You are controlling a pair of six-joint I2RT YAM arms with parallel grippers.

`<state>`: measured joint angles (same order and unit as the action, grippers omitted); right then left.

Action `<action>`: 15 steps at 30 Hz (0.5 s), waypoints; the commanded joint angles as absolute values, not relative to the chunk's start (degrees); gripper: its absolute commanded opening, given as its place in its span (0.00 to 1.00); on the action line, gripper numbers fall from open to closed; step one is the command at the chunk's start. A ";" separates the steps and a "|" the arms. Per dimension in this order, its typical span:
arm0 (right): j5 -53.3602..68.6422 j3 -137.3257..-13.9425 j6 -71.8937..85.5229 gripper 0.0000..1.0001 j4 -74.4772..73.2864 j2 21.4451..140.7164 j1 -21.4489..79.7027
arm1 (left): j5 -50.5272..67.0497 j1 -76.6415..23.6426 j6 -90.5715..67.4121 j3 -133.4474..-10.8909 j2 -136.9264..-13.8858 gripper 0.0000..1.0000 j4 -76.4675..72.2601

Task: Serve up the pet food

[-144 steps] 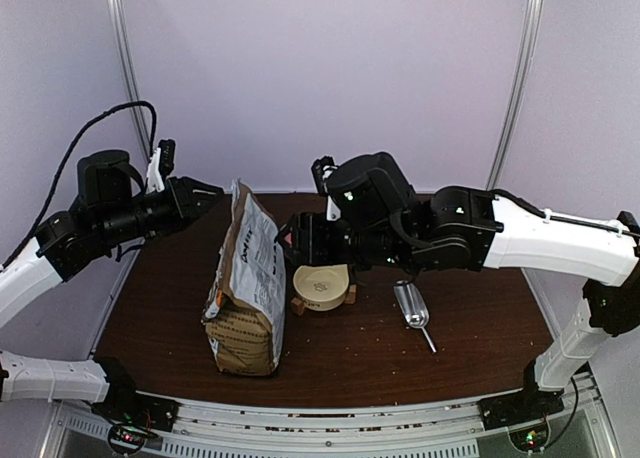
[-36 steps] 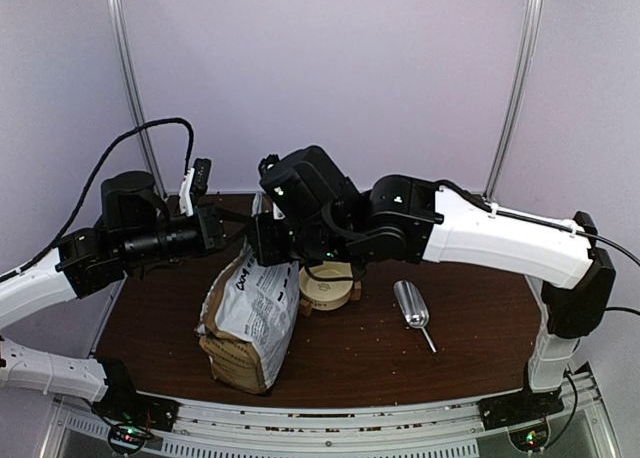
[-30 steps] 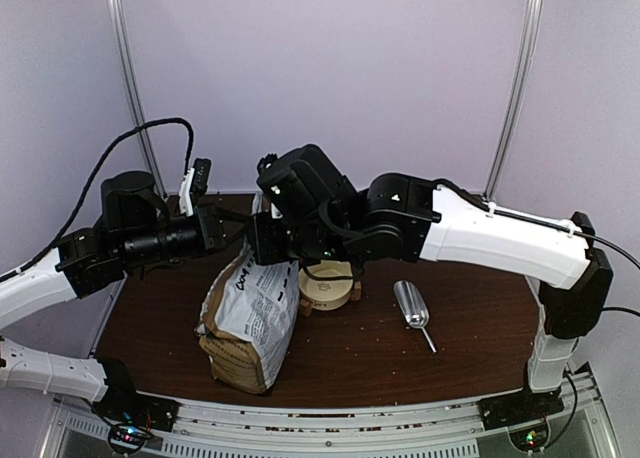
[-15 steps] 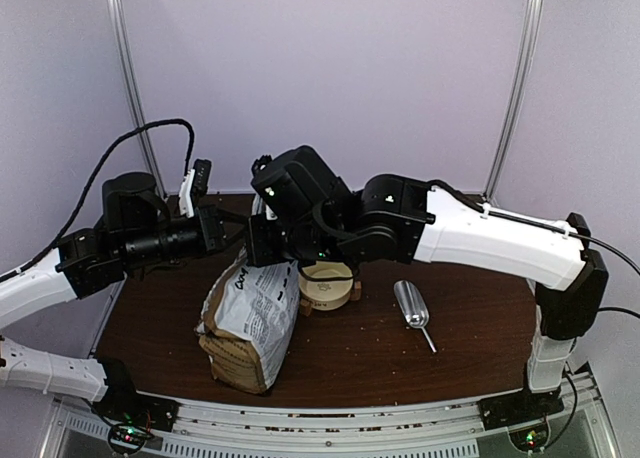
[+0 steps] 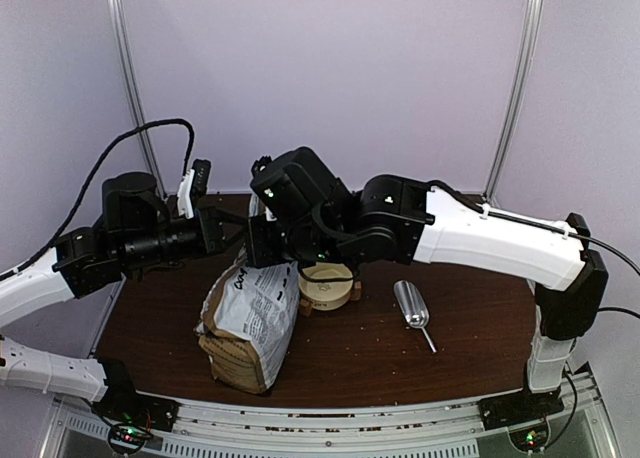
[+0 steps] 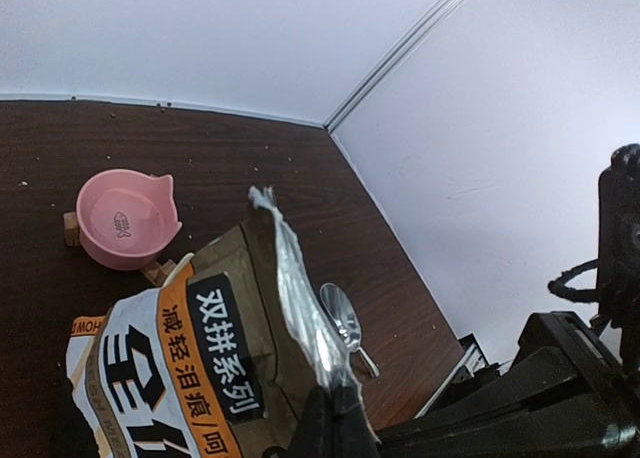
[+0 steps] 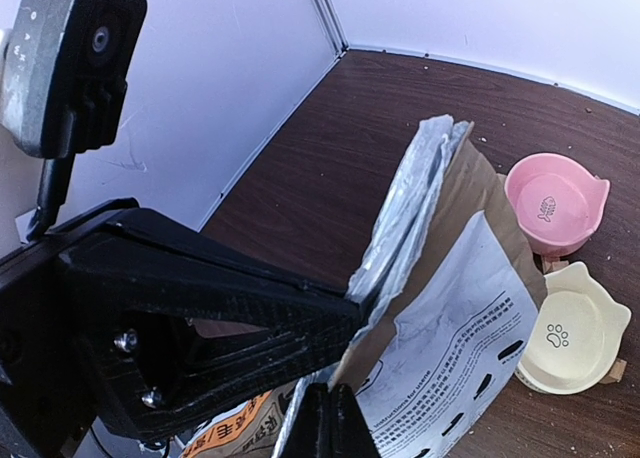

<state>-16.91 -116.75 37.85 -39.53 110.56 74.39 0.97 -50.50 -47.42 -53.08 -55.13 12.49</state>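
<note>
You are clamping left gripper point(image 6: 335, 418) and right gripper point(image 7: 322, 418) onto the silver lip of the white-and-orange printed paper bag point(image 5: 250, 313), likely to spread it; pet food is lying unseen, probably inside.

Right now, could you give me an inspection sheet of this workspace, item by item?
Surface: dark brown table, dotted with small crumbs.
Job's things: pet food not seen, inside of bag hidden; pink bowl and cream bowl empty; scoop lying on the table.
Clutter: nothing seen.
Grippers: left hand and right hand each shut on the tilted bag's top edge.
Cables: black cable arching above the left arm.
Surroundings: pale walls, metal posts.
</note>
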 commanded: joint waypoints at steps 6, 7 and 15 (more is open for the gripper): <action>-22.44 -116.75 37.62 0.00 -48.23 111.27 74.00 | -2.35 -50.62 -45.60 -56.41 -52.60 0.00 13.97; -22.49 -116.78 37.62 0.00 -48.31 111.23 73.96 | -2.49 -50.62 -45.54 -56.42 -52.50 0.00 13.97; -22.68 -116.71 37.62 0.00 -48.20 111.05 73.96 | -2.69 -50.62 -45.53 -56.59 -52.56 0.00 13.97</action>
<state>-19.03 -116.75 37.85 -41.52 110.54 74.54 -0.69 -50.83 -46.81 -54.06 -54.48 14.94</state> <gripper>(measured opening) 0.014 0.011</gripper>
